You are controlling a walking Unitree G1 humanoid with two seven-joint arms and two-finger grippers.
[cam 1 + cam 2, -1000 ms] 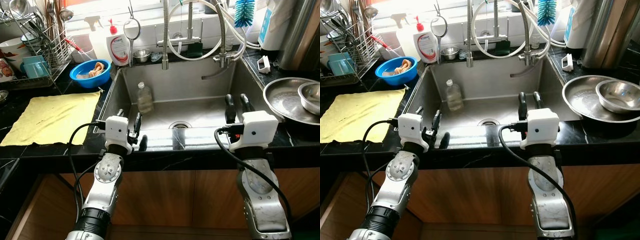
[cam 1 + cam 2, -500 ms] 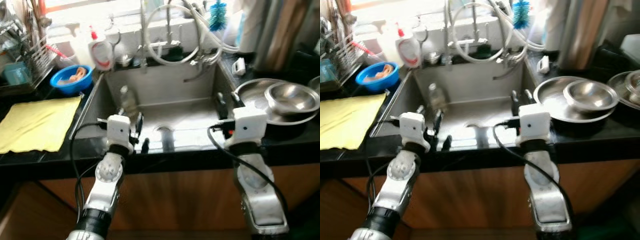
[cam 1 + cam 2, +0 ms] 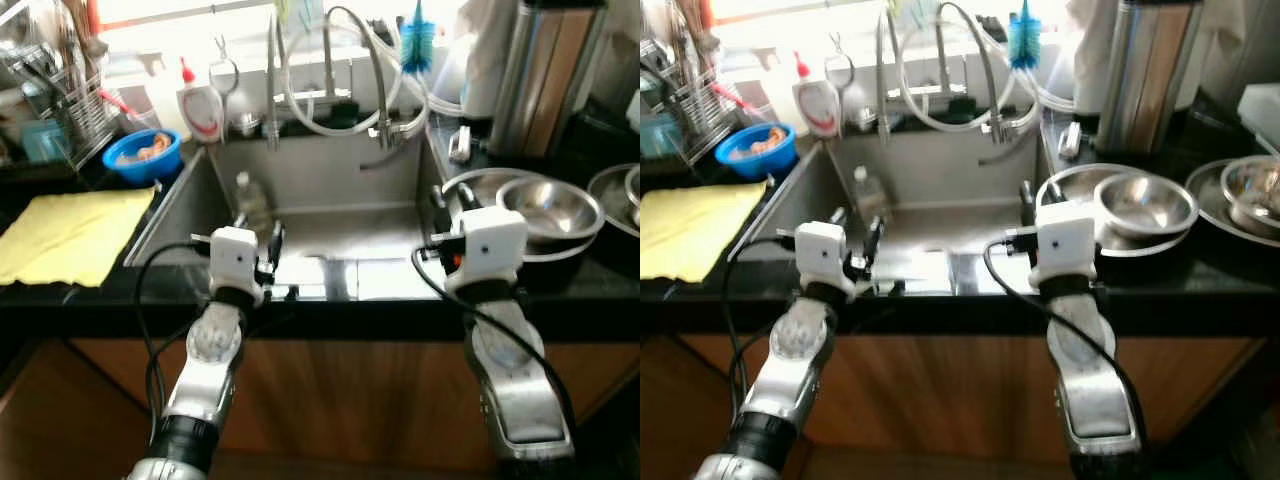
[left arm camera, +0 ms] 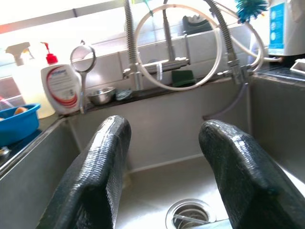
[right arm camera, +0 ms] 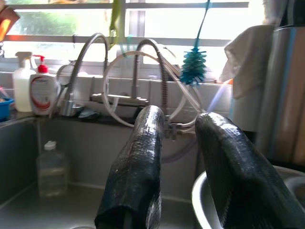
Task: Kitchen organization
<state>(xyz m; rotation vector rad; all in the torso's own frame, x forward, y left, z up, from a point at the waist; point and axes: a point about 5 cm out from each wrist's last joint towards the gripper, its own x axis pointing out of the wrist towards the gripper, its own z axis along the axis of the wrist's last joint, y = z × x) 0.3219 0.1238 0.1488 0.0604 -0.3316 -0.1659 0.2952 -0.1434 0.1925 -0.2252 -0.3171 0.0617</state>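
Facing a stainless-steel sink (image 3: 190,215), the robot holds both arms over its front rim. The left gripper (image 4: 167,167) has its black fingers spread wide and empty above the drain; the right gripper (image 5: 183,167) is likewise parted and holds nothing, near the sink's right wall. A small clear plastic bottle with a pale cap (image 3: 250,203) stands upright on the basin floor by the left wall, well apart from both grippers. It is probably light, smooth and possibly wet, hence slippery; a grasp across its body just below the shoulder seems soundest. A shallow steel bowl (image 3: 550,205) rests in a wide steel pan (image 3: 470,183) on the right counter.
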